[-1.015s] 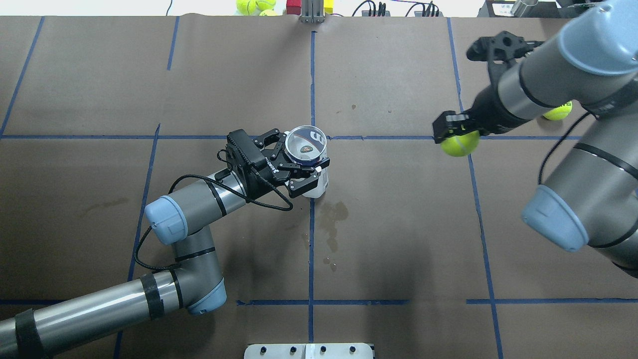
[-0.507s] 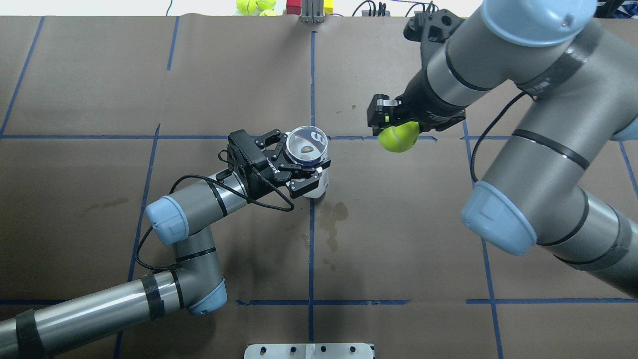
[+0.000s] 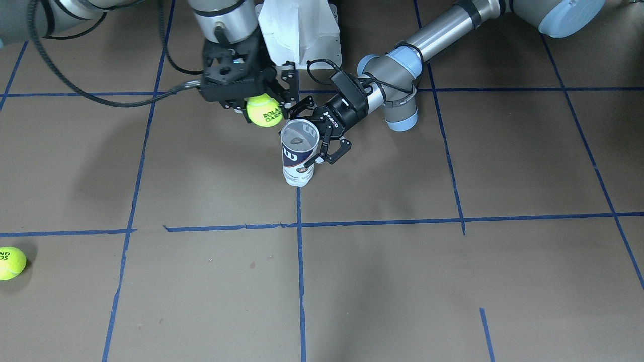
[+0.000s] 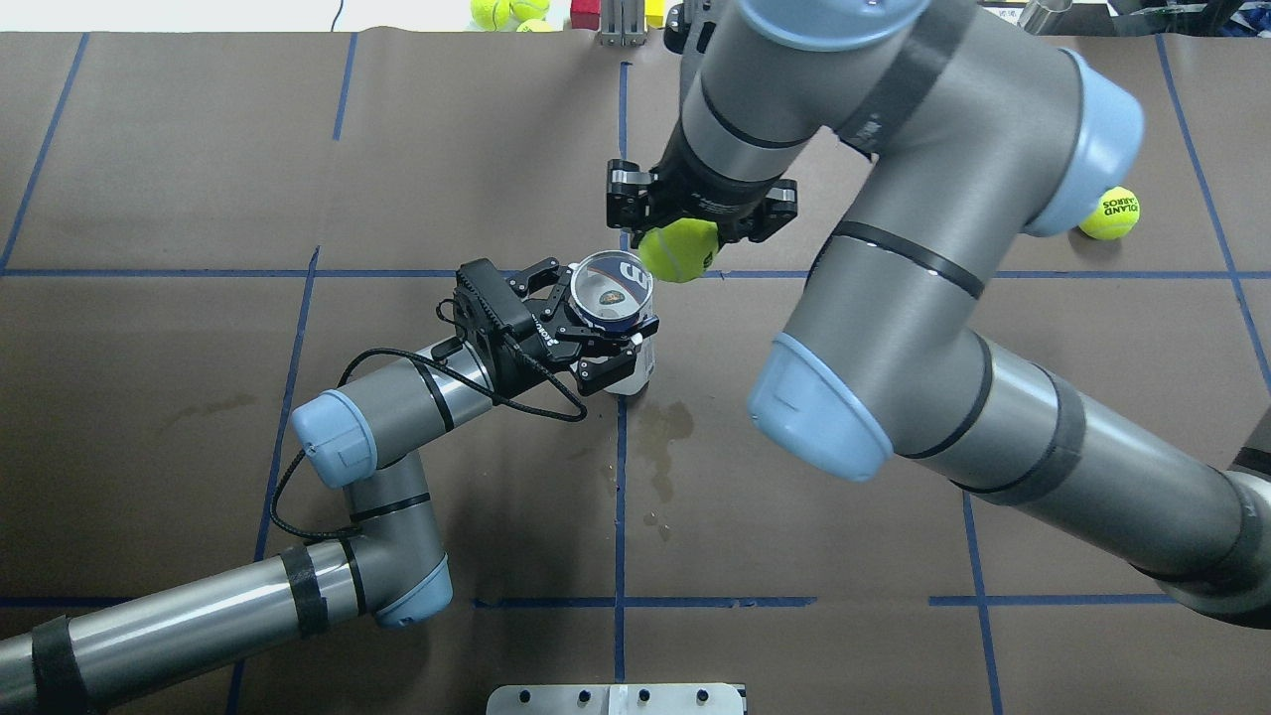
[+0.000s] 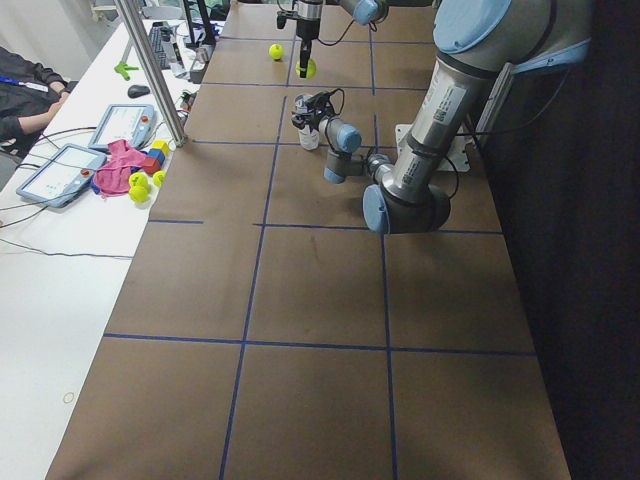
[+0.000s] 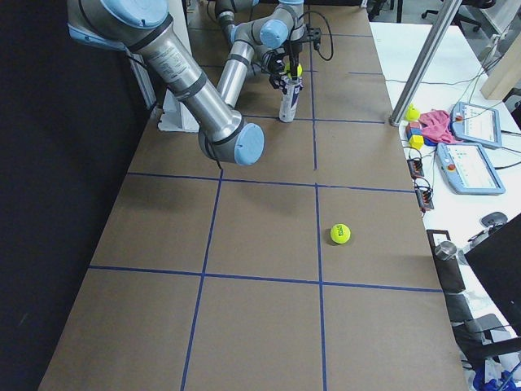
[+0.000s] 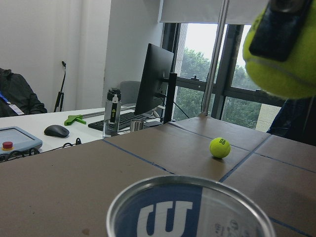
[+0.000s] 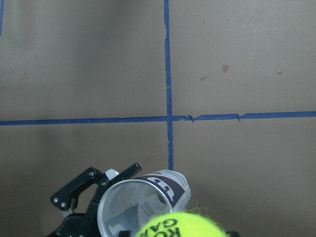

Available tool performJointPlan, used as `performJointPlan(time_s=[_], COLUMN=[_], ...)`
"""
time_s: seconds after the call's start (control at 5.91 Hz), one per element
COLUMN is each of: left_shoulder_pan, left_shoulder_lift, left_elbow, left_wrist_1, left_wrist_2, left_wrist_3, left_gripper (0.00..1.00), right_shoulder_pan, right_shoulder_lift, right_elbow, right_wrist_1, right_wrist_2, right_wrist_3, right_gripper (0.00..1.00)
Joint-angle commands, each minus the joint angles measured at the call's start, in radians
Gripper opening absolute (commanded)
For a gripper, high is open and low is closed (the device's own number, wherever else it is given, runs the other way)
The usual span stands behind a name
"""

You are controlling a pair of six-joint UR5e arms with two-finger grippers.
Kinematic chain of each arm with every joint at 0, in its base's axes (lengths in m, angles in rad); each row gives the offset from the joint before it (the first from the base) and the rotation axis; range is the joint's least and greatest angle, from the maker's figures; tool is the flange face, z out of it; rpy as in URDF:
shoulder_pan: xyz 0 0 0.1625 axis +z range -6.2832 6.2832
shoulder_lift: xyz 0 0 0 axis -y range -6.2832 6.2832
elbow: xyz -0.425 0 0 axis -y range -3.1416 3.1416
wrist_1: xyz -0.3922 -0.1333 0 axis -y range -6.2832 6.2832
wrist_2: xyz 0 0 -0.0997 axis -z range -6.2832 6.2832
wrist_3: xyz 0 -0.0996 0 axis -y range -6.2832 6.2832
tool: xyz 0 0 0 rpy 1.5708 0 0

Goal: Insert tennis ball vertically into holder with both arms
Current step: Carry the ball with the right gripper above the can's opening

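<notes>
moved: right arm (image 4: pixel 894 248) has swung in from the table's right side toward the centre over the last second, taking the tennis ball (image 4: pixel 678 250) with it. left arm (image 4: pixel 397 407) and holder (image 4: pixel 613 290) are where they were.
right gripper: (image 4: pixel 685 238) points down, fingers clamped on the tennis ball from two sides. Ball's lower half sticks out below the fingers.
tennis ball: in the air, higher than the holder's mouth and off to one side of it. Overhead view has it overlapping the rim's far-right edge. Front view has it just beside the rim, not centred over the opening. Left wrist view shows it up and to the right of the rim.
left gripper: (image 4: pixel 588 326) comes in level from the robot's left, fingers closed around the holder's upper part, just under the rim.
holder: upright on the table (image 4: pixel 149 149), base right by a crossing of blue tape lines. Mouth open and facing up, W logo on the label, round emblem seen down through the mouth.
second ball: (image 4: pixel 1109 213) lies on the table well out to the robot's right, apart from both arms.
stain: (image 4: pixel 663 437) dark patch on the brown paper, near the holder's base on the robot's side.
pedestal: (image 3: pixel 302 30) white, at the robot's base, behind both grippers in the front view.
</notes>
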Motion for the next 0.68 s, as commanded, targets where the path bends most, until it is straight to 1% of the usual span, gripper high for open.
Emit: performJointPlan(time_s=[0.0,0.17,0.51], left_shoulder_pan=[0.001,0.001,0.001], left_shoulder_lift=[0.001,0.001,0.001], left_elbow=[0.001,0.001,0.001], left_wrist_1=[0.000,0.000,0.000], left_wrist_2=[0.000,0.000,0.000], left_wrist_3=[0.000,0.000,0.000], left_gripper=[0.92,0.92,0.92], right_shoulder_pan=[-0.012,-0.037,-0.048], right_shoulder_lift=[0.127,0.129,0.114], right_elbow=[-0.154,-0.164,-0.159], right_wrist_1=[-0.001,0.002,0.000], right_wrist_2=[-0.017,-0.058,-0.076], right_wrist_3=[0.030,0.034,0.034], right_gripper=[0.27,0.28,0.32])
